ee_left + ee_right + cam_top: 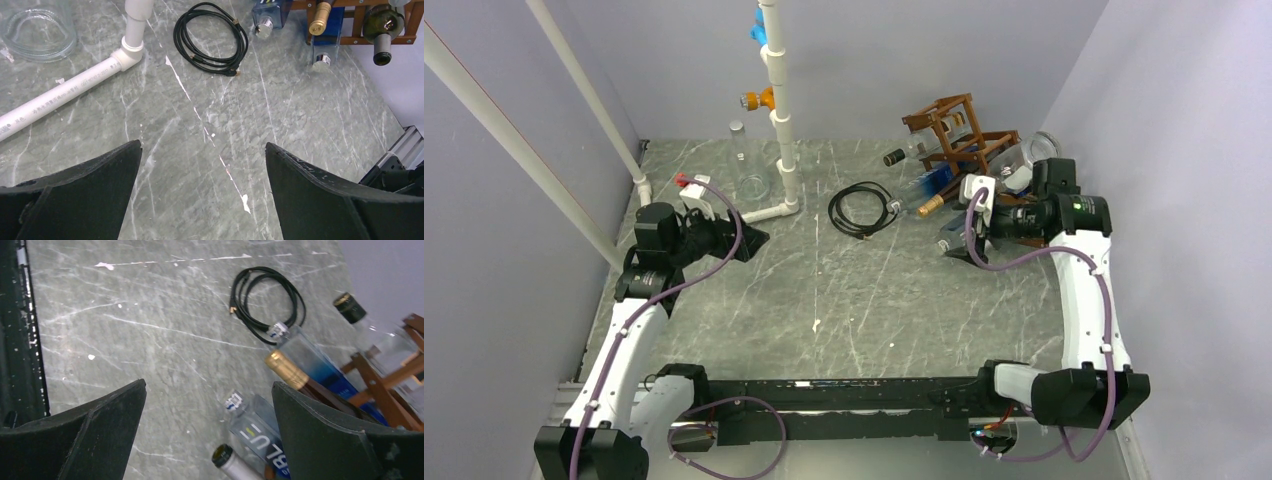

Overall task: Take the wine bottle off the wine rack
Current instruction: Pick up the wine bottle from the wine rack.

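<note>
Though close to the right gripper, not yet gripped: wine bottle, gold-foil neck poking low from the wine rack at the far right of the table.
Rack: light open frame, liable to shift or tip if tugged sideways. Crowding the gold neck: clear bottles, apt to be knocked or rolled by the right jaws, spread wide and empty. Likewise wide and empty, well apart: left gripper. Shown from the top only: both grippers at once and the rack's corner spot; from both wrists, a further bottle mouth; from the left wrist, rack cells front-on, dark bottle inside. Off the path: black cable.
</note>
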